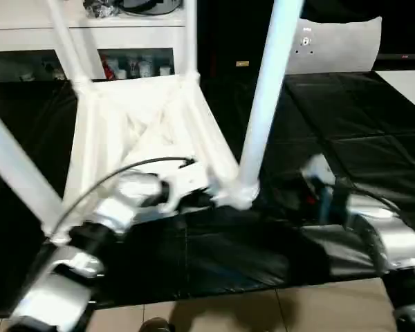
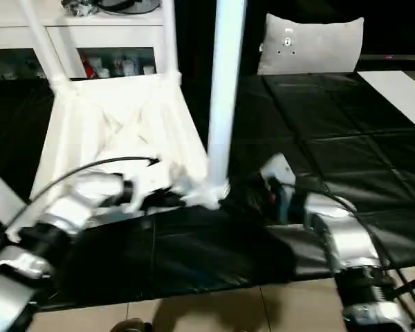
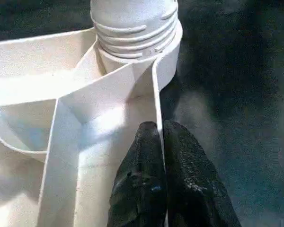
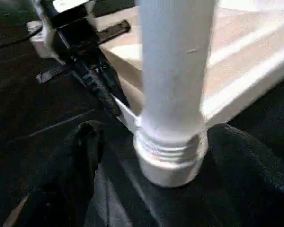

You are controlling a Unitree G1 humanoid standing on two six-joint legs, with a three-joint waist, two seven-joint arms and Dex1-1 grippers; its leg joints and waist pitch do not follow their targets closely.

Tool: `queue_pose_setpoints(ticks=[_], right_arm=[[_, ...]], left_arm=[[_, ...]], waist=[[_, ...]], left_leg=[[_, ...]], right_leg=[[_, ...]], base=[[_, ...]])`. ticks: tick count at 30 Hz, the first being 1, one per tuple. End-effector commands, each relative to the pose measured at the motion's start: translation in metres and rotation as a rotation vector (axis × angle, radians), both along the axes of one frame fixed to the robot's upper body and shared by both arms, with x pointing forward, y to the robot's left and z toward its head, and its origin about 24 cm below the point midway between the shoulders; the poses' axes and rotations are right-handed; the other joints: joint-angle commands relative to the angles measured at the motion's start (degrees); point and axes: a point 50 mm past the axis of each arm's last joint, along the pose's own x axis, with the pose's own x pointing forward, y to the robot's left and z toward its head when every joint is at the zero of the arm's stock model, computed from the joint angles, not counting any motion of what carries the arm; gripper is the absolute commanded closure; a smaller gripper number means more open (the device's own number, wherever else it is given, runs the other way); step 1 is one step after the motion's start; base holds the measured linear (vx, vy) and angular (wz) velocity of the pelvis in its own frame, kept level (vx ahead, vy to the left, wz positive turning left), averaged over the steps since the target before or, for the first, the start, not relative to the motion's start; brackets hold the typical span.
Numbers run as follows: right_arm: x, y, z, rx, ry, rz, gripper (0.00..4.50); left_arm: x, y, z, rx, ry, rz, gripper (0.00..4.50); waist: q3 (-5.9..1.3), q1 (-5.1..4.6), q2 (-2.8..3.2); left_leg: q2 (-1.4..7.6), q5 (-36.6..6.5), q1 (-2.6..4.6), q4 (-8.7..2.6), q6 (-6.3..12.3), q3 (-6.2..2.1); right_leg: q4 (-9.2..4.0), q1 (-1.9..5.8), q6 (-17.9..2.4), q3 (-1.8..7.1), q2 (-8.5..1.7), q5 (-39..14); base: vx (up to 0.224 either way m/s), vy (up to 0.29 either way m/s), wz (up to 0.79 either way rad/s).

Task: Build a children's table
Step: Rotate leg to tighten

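Observation:
The white children's table top point(image 1: 145, 117) lies upside down and tilted on the black mat, ribbed underside showing. Long white legs stand in its corner sockets: two at the far corners point(image 1: 66, 41), one at the near left point(image 1: 14, 166), and one at the near right point(image 1: 270, 90). My left gripper point(image 3: 160, 130) is shut on the thin rim of the top, just beside the near-right socket point(image 3: 132, 42). My right gripper point(image 4: 156, 137) is open, its black fingers point(image 4: 80, 156) standing on either side of that leg's threaded base point(image 4: 170, 151).
A white cabinet with glass doors point(image 1: 28, 28) stands behind the table. A pale grey hard panel stands at the back right and a flat white board point(image 1: 411, 86) lies at the right edge. The black mat point(image 1: 346, 138) ends at tiled floor point(image 1: 318, 304) in front.

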Motion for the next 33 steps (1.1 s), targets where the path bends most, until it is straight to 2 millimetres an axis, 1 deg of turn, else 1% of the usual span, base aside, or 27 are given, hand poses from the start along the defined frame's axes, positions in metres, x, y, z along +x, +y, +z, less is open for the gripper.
queue_pose_setpoints(ticks=[1, 2, 3, 4, 5, 7, 8, 9, 11, 12, 13, 14, 16, 17, 19, 21, 24, 27, 29, 30, 32, 33], right_arm=[[-0.001, 0.002, 0.003, -0.021, -0.009, 0.067, 0.68], [-0.001, 0.002, 0.003, -0.024, -0.008, 0.069, 0.68], [0.000, 0.002, 0.002, -0.025, -0.002, 0.076, 0.68], [0.001, 0.002, 0.002, -0.024, 0.001, 0.081, 0.96], [0.002, 0.004, 0.002, -0.017, 0.008, 0.099, 1.03], [0.002, 0.006, 0.002, -0.012, 0.013, 0.117, 1.03], [0.002, 0.006, 0.002, -0.012, 0.013, 0.117, 1.19], [0.001, 0.013, 0.001, 0.004, 0.027, 0.173, 1.36], [0.000, 0.016, 0.000, 0.009, 0.033, 0.191, 1.47], [-0.001, 0.018, -0.001, 0.013, 0.039, 0.206, 1.66], [-0.001, 0.019, -0.001, 0.014, 0.040, 0.211, 1.66], [-0.001, 0.020, -0.002, 0.014, 0.040, 0.215, 1.82], [-0.001, 0.024, -0.002, 0.022, 0.042, 0.230, 1.93], [-0.001, 0.024, -0.002, 0.022, 0.042, 0.230, 1.93], [-0.001, 0.031, -0.004, 0.028, 0.045, 0.259, 2.21], [-0.001, 0.033, -0.004, 0.030, 0.050, 0.268, 2.39], [0.000, 0.035, -0.005, 0.032, 0.058, 0.277, 2.49], [0.000, 0.035, -0.007, 0.033, 0.069, 0.286, 2.53], [-0.001, 0.036, -0.007, 0.034, 0.076, 0.291, 2.54], [-0.003, 0.035, -0.009, 0.033, 0.087, 0.297, 2.54], [-0.003, 0.035, -0.010, 0.033, 0.091, 0.295, 2.54], [-0.005, 0.036, -0.012, 0.038, 0.097, 0.288, 2.54]], left_arm=[[-0.010, -0.011, 0.003, 0.019, 0.032, -0.172, 4.50], [-0.010, -0.011, 0.003, 0.022, 0.034, -0.176, 4.50], [-0.012, -0.010, 0.002, 0.035, 0.039, -0.198, 4.50], [-0.013, -0.009, 0.002, 0.046, 0.040, -0.216, 4.50], [-0.014, -0.009, 0.002, 0.058, 0.035, -0.247, 4.50], [-0.015, -0.010, 0.002, 0.062, 0.032, -0.266, 4.50], [-0.015, -0.010, 0.002, 0.062, 0.032, -0.266, 4.50], [-0.015, -0.013, 0.004, 0.054, 0.014, -0.276, 4.50], [-0.014, -0.014, 0.004, 0.050, 0.006, -0.275, 4.50], [-0.014, -0.014, 0.005, 0.049, 0.007, -0.275, 4.50], [-0.014, -0.015, 0.005, 0.049, 0.006, -0.276, 4.50], [-0.013, -0.015, 0.005, 0.050, 0.006, -0.277, 4.50], [-0.013, -0.016, 0.005, 0.047, 0.007, -0.279, 4.50], [-0.013, -0.016, 0.005, 0.047, 0.007, -0.279, 4.50], [-0.013, -0.018, 0.006, 0.039, 0.002, -0.282, 4.50], [-0.013, -0.018, 0.005, 0.038, 0.001, -0.283, 4.50], [-0.013, -0.018, 0.005, 0.039, 0.002, -0.282, 4.50], [-0.013, -0.018, 0.005, 0.040, 0.003, -0.280, 4.50], [-0.013, -0.018, 0.004, 0.040, 0.003, -0.278, 4.50], [-0.013, -0.017, 0.004, 0.039, 0.009, -0.262, 4.50], [-0.012, -0.017, 0.004, 0.037, 0.012, -0.248, 4.50], [-0.010, -0.017, 0.003, 0.031, 0.019, -0.211, 4.50]], waist=[[-3.99, -0.12, 0.02], [-3.99, -0.04, 0.02], [-3.98, 0.26, 0.04], [-3.99, 0.36, 0.06], [-4.01, 0.55, -0.15], [-4.02, 0.60, -0.11], [-4.03, 0.69, -0.14], [-4.08, 0.78, -0.16], [-4.10, 0.77, -0.17], [-4.13, 0.83, -0.22], [-4.17, 0.87, -0.19], [-4.22, 0.97, -0.19], [-4.24, 1.01, -0.20], [-4.18, 0.99, -0.22], [-4.21, 1.03, -0.19], [-4.20, 1.04, -0.22], [-4.15, 0.99, -0.22], [-4.15, 1.00, -0.21], [-4.23, 1.02, -0.20], [-4.23, 1.03, -0.08], [-4.24, 1.01, -0.16], [-4.26, 1.04, -0.01]], left_leg=[[1.67, -12.30, 1.04, -3.67, 2.59, 0.07], [1.68, -12.30, 1.09, -3.68, 2.58, 0.09], [1.67, -12.55, 1.12, -3.68, 2.48, 0.10], [1.68, -12.67, 1.07, -3.70, 2.37, 0.08], [1.65, -12.64, 1.07, -3.70, 2.31, 0.05], [1.62, -12.73, 0.98, -3.71, 2.09, 0.07], [1.65, -12.80, 1.00, -3.66, 2.11, 0.06], [1.63, -12.45, 0.97, -3.66, 2.21, 0.05], [1.62, -12.25, 0.91, -3.63, 2.28, 0.03], [1.66, -11.74, 0.91, -3.61, 2.43, 0.02], [1.67, -11.60, 0.95, -3.58, 2.46, 0.04], [1.68, -11.29, 0.96, -3.55, 2.44, 0.04], [1.65, -10.87, 0.91, -3.53, 2.40, 0.03], [1.59, -11.32, 0.89, -3.56, 2.30, 0.06], [1.61, -11.58, 0.93, -3.55, 2.15, 0.05], [1.64, -11.46, 0.94, -3.59, 2.13, 0.02], [1.62, -11.63, 0.86, -3.64, 2.01, -0.01], [1.62, -12.01, 0.96, -3.63, 1.90, 0.01], [1.63, -11.35, 0.91, -3.58, 2.04, -0.01], [1.62, -11.24, 0.91, -3.55, 2.10, -0.01], [1.59, -11.32, 0.90, -3.54, 2.12, 0.01], [1.60, -11.36, 0.94, -3.54, 2.10, -0.01]], right_leg=[[-4.05, 2.75, -12.99, 2.33, -3.66, -8.69], [-3.99, 2.71, -13.15, 2.35, -3.56, -8.40], [-3.92, 2.68, -13.41, 2.35, -3.59, -8.02], [-3.88, 2.76, -13.39, 2.33, -3.62, -8.10], [-3.86, 2.79, -13.19, 2.31, -3.68, -8.52], [-3.91, 2.82, -13.03, 2.30, -3.71, -9.05], [-3.88, 2.81, -12.92, 2.33, -3.74, -8.87], [-3.80, 2.86, -12.83, 2.29, -3.74, -8.65], [-3.77, 2.87, -12.80, 2.29, -3.77, -8.47], [-3.70, 2.84, -12.86, 2.27, -3.76, -8.09], [-3.69, 2.79, -12.89, 2.28, -3.76, -7.95], [-3.62, 2.80, -12.94, 2.28, -3.72, -7.51], [-3.51, 2.85, -13.03, 2.28, -3.70, -6.76], [-3.63, 2.84, -12.93, 2.26, -3.70, -7.55], [-3.68, 2.83, -12.75, 2.28, -3.77, -8.27], [-3.62, 2.80, -12.72, 2.24, -3.70, -8.10], [-3.66, 2.86, -12.58, 2.25, -3.77, -8.47], [-3.75, 2.81, -12.45, 2.27, -3.78, -9.31], [-3.59, 2.85, -12.63, 2.27, -3.75, -8.13], [-3.54, 2.82, -12.82, 2.25, -3.71, -7.62], [-3.56, 2.87, -12.87, 2.25, -3.71, -7.49], [-3.53, 2.86, -12.96, 2.24, -3.71, -7.48]], base=[[0.000, 0.000, 0.00], [0.000, 0.000, 0.00], [0.000, 0.000, 0.00], [0.000, 0.000, 0.00], [0.000, 0.000, 0.00], [0.000, 0.000, 0.00], [0.000, 0.000, 0.00], [0.000, 0.000, 0.00], [0.000, 0.000, 0.00], [0.000, 0.000, 0.00], [0.000, 0.000, 0.00], [0.000, 0.000, 0.00], [0.000, 0.000, 0.00], [0.000, 0.000, 0.00], [0.000, 0.000, 0.00], [0.000, 0.000, 0.00], [0.000, 0.000, 0.00], [0.000, 0.000, 0.00], [0.000, 0.000, 0.00], [0.000, 0.000, 0.00], [0.000, 0.000, 0.00], [0.000, 0.000, 0.00]])
